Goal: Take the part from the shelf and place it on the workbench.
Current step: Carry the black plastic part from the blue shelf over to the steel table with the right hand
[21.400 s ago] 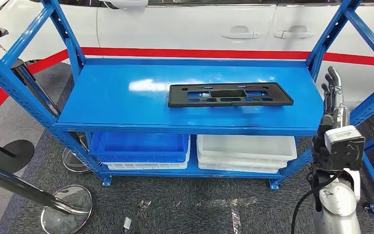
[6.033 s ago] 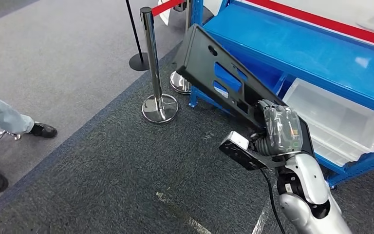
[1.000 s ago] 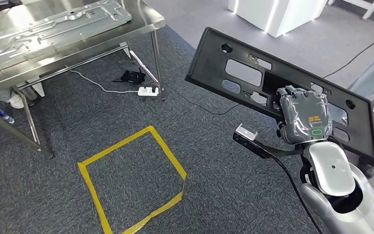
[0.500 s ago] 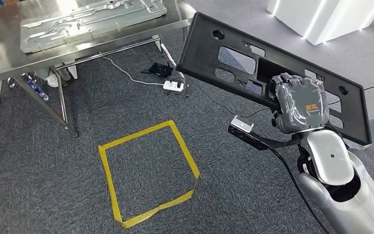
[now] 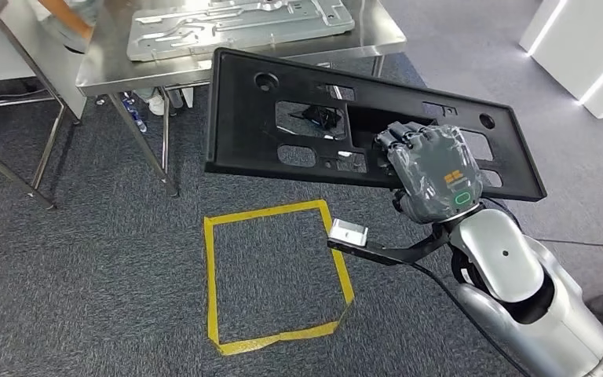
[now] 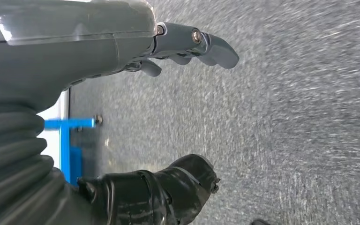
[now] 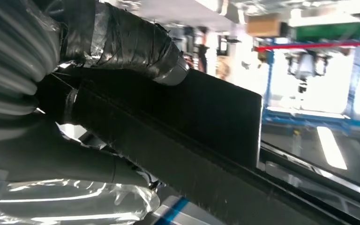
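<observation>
Head view: one black part [image 5: 283,118] is held by the right hand [image 5: 432,169], fingers hooked through an opening near the part's middle, and is carried flat in the air above the carpet.
Head view, position: the part's far edge overlaps the near edge of one steel workbench [image 5: 110,71] but is not set on it.
Head view, bench load: one pressed metal panel [image 5: 235,23] is seen lying on the workbench; a person's arm [image 5: 67,16] is seen at its far corner.
Head view, floor: one square of yellow tape [image 5: 271,275] is marked on the carpet below the part.
Left wrist view: the left hand [image 6: 168,47] is seen hanging over grey carpet, fingers apart with nothing in them.
Right wrist view: the part [image 7: 206,126] is seen pressed under the right hand's [image 7: 108,61] wrapped fingers [image 7: 136,42].
Step in hand: the carry to the workbench is still under way; the placing is not yet made.
Next move: the part is to be brought forward over bare steel, beside the panel, lowered flat and released.
Count: one part, two workbenches, one panel, one whole tape square, two hands.
</observation>
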You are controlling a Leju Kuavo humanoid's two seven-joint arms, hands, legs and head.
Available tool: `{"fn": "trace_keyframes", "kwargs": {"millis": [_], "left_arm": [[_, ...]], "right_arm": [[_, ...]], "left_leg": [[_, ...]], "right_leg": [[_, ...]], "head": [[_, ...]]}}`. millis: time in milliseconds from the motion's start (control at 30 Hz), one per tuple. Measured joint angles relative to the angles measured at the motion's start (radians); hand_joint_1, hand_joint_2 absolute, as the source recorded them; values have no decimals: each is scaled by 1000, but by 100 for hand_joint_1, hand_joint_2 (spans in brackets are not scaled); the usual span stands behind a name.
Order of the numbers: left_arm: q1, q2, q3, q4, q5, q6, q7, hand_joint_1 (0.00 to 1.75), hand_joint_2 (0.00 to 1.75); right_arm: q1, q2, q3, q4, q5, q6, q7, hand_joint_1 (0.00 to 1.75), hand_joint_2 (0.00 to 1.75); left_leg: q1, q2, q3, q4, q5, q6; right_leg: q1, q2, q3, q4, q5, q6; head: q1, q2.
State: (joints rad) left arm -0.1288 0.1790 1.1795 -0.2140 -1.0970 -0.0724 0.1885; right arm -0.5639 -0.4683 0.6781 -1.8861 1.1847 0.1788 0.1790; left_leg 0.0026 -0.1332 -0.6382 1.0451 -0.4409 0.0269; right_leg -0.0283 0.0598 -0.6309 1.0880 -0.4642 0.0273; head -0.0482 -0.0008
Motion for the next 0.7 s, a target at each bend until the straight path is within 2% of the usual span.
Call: {"fn": "trace_keyframes", "kwargs": {"millis": [33, 100, 133, 167, 233, 267, 300, 333, 367, 400, 433, 500, 533, 600, 667, 700], "left_arm": [[1, 0, 0, 0, 3, 1, 2, 0, 175], [5, 1, 0, 0, 9, 4, 6, 0, 175], [8, 0, 0, 0, 11, 5, 9, 0, 175], [10, 0, 0, 0, 12, 6, 11, 0, 175], [9, -3, 0, 1, 14, 9, 14, 0, 175], [7, -5, 0, 1, 16, 11, 15, 0, 175], [5, -7, 0, 1, 19, 13, 16, 0, 175], [6, -10, 0, 1, 23, 17, 16, 0, 175], [7, -13, 0, 1, 26, 21, 17, 0, 175], [7, -15, 0, 1, 29, 26, 18, 0, 175], [8, -17, 0, 1, 32, 31, 18, 0, 175], [7, -19, 0, 1, 35, 38, 18, 0, 175], [7, -20, 0, 1, 37, 40, 18, 0, 175], [9, -22, 0, 1, 40, 42, 19, 0, 175], [10, -24, 0, 1, 41, 42, 19, 0, 175], [9, -26, 0, 1, 41, 42, 18, 0, 175]], "right_arm": [[-1, 1, 5, 0, -2, -4, 4, 175, 175], [0, 5, 11, 1, -5, -11, 18, 175, 175], [1, 9, 12, 3, -6, -14, 25, 175, 175], [1, 12, 12, 4, -7, -18, 31, 175, 175], [2, 15, 12, 7, -9, -25, 41, 175, 175], [3, 15, 12, 9, -12, -26, 47, 175, 175], [6, 16, 12, 12, -20, -25, 53, 175, 175], [10, 18, 12, 16, -35, -24, 60, 175, 175], [14, 21, 12, 21, -56, -24, 67, 175, 175], [17, 26, 12, 28, -80, -24, 73, 175, 175], [19, 31, 11, 36, -100, -26, 79, 175, 175], [21, 38, 7, 52, -121, -36, 88, 175, 175], [22, 40, 4, 58, -125, -42, 90, 175, 175], [25, 46, 0, 70, -129, -48, 93, 175, 175], [28, 50, -3, 79, -131, -50, 93, 175, 175], [29, 52, -5, 83, -132, -52, 93, 175, 175]], "left_leg": [[2, -13, -6, 2, -1, -6], [6, -34, -15, -1, 2, -17], [5, -20, -19, 4, 1, -23], [4, 11, -28, 23, -9, -29], [1, 92, -74, 116, -56, -40], [3, 115, -107, 180, -84, -43], [6, 124, -138, 236, -104, -46], [8, 128, -155, 263, -105, -47], [10, 129, -153, 255, -88, -47], [10, 129, -130, 206, -55, -44], [9, 131, -94, 134, -19, -40], [2, 137, -32, 18, 18, -30], [-2, 138, -19, -6, 19, -24], [-8, 136, -13, -16, 13, -15], [-2, 133, 4, -33, 12, -6], [2, 131, 14, -42, 12, 0]], "right_leg": [[0, 10, 8, -16, -3, -4], [4, -8, 13, -22, -5, -17], [4, -21, 16, -26, -4, -24], [3, -34, 21, -31, -3, -31], [5, -56, 29, -37, -5, -40], [7, -66, 31, -37, -7, -43], [8, -74, 32, -37, -9, -44], [9, -82, 34, -37, -11, -45], [9, -89, 36, -37, -14, -45], [10, -95, 40, -37, -17, -44], [10, -99, 45, -38, -20, -42], [13, -106, 51, -40, -26, -36], [13, -107, 53, -43, -27, -32], [14, -109, 59, -53, -28, -20], [14, -103, 60, -45, -36, -9], [14, -95, 49, -18, -48, -6]], "head": [[0, 0], [0, 0], [-1, 0], [-5, 0], [-12, 0], [-14, 0], [-14, 0], [-14, 0], [-14, 0], [-14, 0], [-14, 0], [-14, 0], [-14, 0], [-14, 0], [-11, 0], [-9, 0]]}}
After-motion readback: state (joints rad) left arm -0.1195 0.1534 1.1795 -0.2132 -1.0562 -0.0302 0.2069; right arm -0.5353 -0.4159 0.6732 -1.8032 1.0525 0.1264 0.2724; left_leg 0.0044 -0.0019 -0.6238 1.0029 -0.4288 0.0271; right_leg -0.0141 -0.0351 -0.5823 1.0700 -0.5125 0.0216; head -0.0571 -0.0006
